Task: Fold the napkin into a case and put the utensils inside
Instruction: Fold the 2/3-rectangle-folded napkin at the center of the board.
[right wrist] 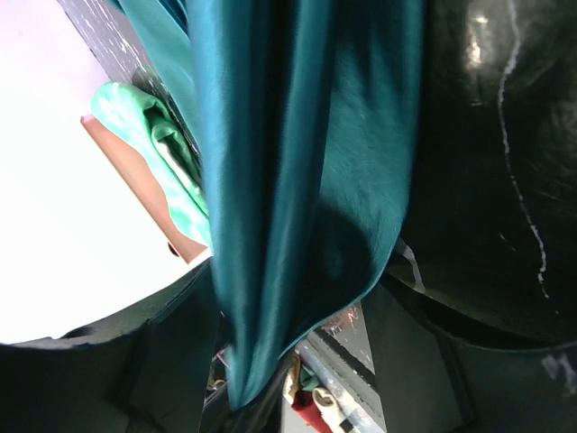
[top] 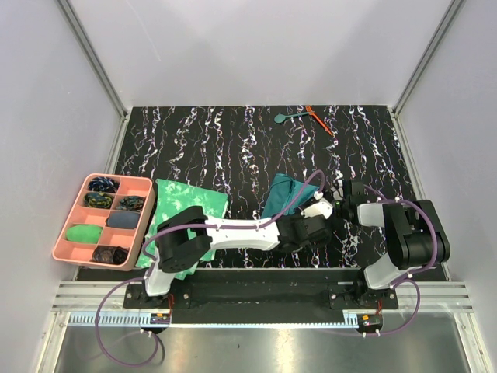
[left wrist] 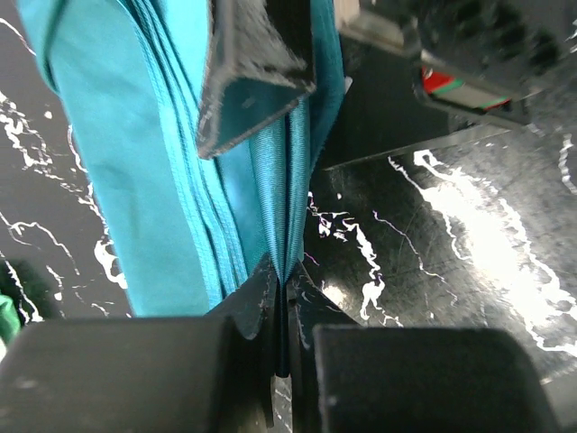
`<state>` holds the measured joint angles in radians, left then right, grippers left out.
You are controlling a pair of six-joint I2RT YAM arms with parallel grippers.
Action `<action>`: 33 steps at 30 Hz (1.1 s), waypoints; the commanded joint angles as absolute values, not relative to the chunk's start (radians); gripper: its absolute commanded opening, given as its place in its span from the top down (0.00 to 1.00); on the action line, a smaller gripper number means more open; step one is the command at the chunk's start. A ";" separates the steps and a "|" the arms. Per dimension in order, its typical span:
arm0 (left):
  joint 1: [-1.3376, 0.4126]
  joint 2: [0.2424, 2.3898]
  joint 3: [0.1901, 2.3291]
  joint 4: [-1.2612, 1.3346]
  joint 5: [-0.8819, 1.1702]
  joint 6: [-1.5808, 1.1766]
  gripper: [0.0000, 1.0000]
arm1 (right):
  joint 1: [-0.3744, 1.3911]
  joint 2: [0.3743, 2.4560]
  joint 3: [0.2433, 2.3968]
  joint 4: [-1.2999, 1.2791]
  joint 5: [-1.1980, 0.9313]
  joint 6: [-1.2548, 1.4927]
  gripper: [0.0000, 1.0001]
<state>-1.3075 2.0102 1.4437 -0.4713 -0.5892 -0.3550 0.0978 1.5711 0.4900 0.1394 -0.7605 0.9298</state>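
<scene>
The dark teal napkin (top: pixel 281 196) is bunched into folds near the table's front middle, held up by my left gripper. My left gripper (top: pixel 309 220) is shut on one edge of it; in the left wrist view the jaws (left wrist: pixel 281 290) pinch the folded cloth (left wrist: pixel 171 162). My right gripper (top: pixel 336 196) is open around the napkin; in the right wrist view the cloth (right wrist: pixel 297 162) hangs down and narrows into the jaws (right wrist: pixel 248 397). The teal spoon (top: pixel 283 117) and the orange-red stick utensil (top: pixel 319 120) lie at the table's back edge. No finished case shows.
A pink compartment tray (top: pixel 68 221) with small cloth items stands at the left front. A light green tie-dye cloth (top: pixel 186 206) lies next to it, under the left arm. Grey walls enclose the black marbled table (top: pixel 233 148).
</scene>
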 commanded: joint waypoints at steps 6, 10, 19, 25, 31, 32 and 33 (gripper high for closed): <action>-1.304 1.907 1.428 -0.439 -0.569 -0.342 1.00 | 0.037 1.586 0.569 0.011 -0.700 0.761 0.28; -1.304 1.896 1.411 -0.437 -0.561 -0.347 1.00 | 0.006 1.580 0.583 0.006 -0.667 0.735 0.24; -1.304 1.901 1.410 -0.436 -0.531 -0.353 1.00 | -0.051 1.671 0.704 -0.043 -0.597 0.658 0.33; -1.302 1.894 1.401 -0.428 -0.514 -0.357 1.00 | -0.055 1.706 0.750 -0.055 -0.552 0.615 0.39; -1.304 1.887 1.381 -0.414 -0.499 -0.364 1.00 | -0.060 1.750 0.781 -0.055 -0.557 0.586 0.53; -1.302 1.885 1.379 -0.411 -0.485 -0.365 1.00 | -0.060 1.752 0.782 -0.054 -0.555 0.581 0.54; -1.302 1.882 1.371 -0.405 -0.476 -0.367 1.00 | -0.060 1.752 0.785 -0.054 -0.557 0.577 0.57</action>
